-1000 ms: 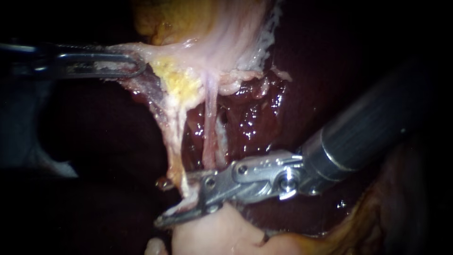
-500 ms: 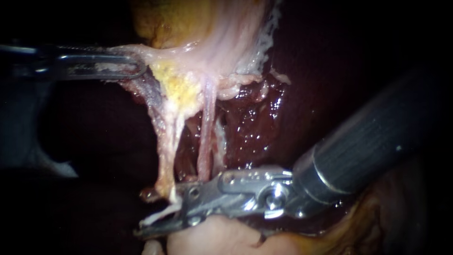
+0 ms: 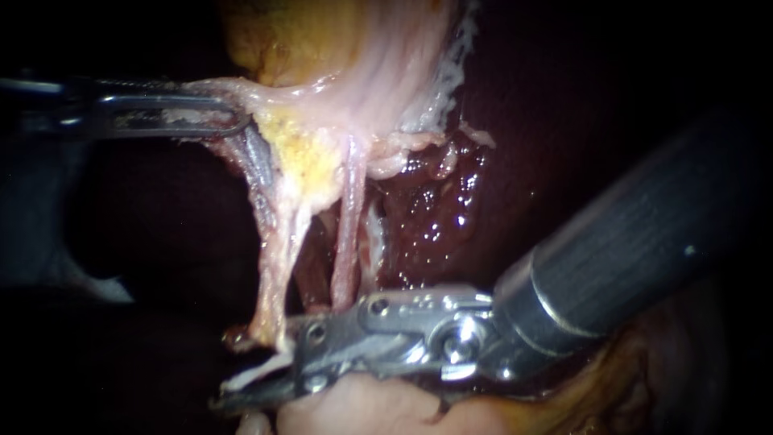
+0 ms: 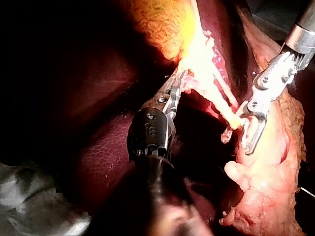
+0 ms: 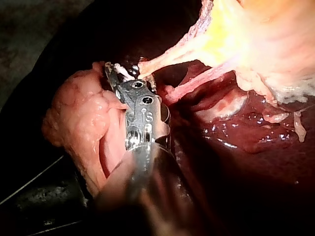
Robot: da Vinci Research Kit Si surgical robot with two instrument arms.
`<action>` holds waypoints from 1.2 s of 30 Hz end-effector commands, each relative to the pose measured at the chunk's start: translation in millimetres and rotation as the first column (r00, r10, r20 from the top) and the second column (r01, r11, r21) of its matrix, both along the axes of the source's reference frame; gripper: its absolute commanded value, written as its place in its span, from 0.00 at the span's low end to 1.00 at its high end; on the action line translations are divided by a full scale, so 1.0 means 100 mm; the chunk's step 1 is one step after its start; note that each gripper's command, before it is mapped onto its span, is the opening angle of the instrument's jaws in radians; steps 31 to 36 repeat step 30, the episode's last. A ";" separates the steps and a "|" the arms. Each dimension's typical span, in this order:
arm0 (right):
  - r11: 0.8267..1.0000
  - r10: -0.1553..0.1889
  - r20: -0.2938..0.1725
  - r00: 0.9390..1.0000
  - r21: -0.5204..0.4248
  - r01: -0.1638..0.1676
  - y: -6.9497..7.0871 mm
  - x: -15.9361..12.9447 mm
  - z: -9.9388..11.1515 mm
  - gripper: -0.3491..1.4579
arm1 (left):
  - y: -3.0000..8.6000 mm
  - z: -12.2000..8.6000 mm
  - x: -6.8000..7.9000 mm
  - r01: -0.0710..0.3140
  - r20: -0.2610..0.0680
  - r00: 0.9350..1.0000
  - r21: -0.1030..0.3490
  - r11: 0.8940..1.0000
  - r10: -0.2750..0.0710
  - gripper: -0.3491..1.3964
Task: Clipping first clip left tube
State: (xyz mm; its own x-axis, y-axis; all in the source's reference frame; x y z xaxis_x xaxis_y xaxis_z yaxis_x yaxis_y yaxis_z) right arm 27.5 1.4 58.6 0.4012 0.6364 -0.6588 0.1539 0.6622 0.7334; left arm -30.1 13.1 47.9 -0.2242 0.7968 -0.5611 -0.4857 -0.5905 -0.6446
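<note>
Tissue around the field
The wet, dark red liver [image 3: 435, 217] fills the centre right. The yellow-orange gallbladder [image 3: 314, 32] sits at top centre, a yellow fat patch [image 3: 310, 157] just below it. A pale lump [image 3: 354, 407] lies at bottom centre.

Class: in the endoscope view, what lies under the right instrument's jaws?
A pale pink lump of tissue lies under the right instrument. Its upper edge is covered by the metal.

The endoscope sits close, facing the tubes [image 3: 345, 242] stretched below the gallbladder [image 3: 378, 80]; the left instrument [image 3: 233, 121] enters from its left, the right instrument [image 3: 262, 379] from its right. Each wrist camera looks along its own shaft at those same tubes, the left one also catching the right instrument.
</note>
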 end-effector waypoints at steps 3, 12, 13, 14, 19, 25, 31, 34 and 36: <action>1.000 0.003 0.002 1.000 0.002 -0.003 0.001 -0.005 0.007 0.32 | 0.000 0.000 0.000 0.000 0.000 1.000 0.000 1.000 0.000 0.00; 1.000 0.011 0.036 0.999 0.017 -0.012 0.006 -0.016 0.014 0.06 | 0.000 0.001 0.000 0.000 0.000 1.000 0.000 1.000 0.000 0.00; 1.000 0.009 0.048 0.999 0.025 -0.010 0.005 -0.016 0.015 0.00 | 0.000 0.001 0.000 0.000 0.000 1.000 0.000 1.000 0.000 0.00; 0.999 0.006 0.060 0.998 0.033 -0.008 0.004 -0.017 0.015 0.00 | 0.000 0.001 0.000 0.000 0.000 1.000 0.000 1.000 0.000 0.00; 0.999 -0.005 0.095 0.996 0.046 0.001 0.004 -0.022 0.018 0.00 | 0.000 0.001 0.000 0.000 0.000 1.000 0.000 1.000 0.000 0.00; 0.999 -0.006 0.094 0.996 0.046 0.002 0.006 -0.026 0.021 0.00 | 0.001 0.002 -0.001 0.000 0.000 1.000 0.000 1.000 0.000 0.00; 0.999 -0.007 0.094 0.996 0.044 0.003 0.004 -0.026 0.025 0.00 | 0.002 0.003 -0.001 0.000 0.000 1.000 -0.001 1.000 0.000 0.00; 0.999 -0.007 0.094 0.996 0.044 0.003 0.004 -0.026 0.025 0.00 | 0.002 0.003 -0.001 0.000 0.000 1.000 -0.001 1.000 0.000 0.00; 0.999 -0.007 0.094 0.996 0.044 0.003 0.004 -0.026 0.025 0.00 | 0.002 0.003 -0.001 0.000 0.000 1.000 -0.001 1.000 0.000 0.00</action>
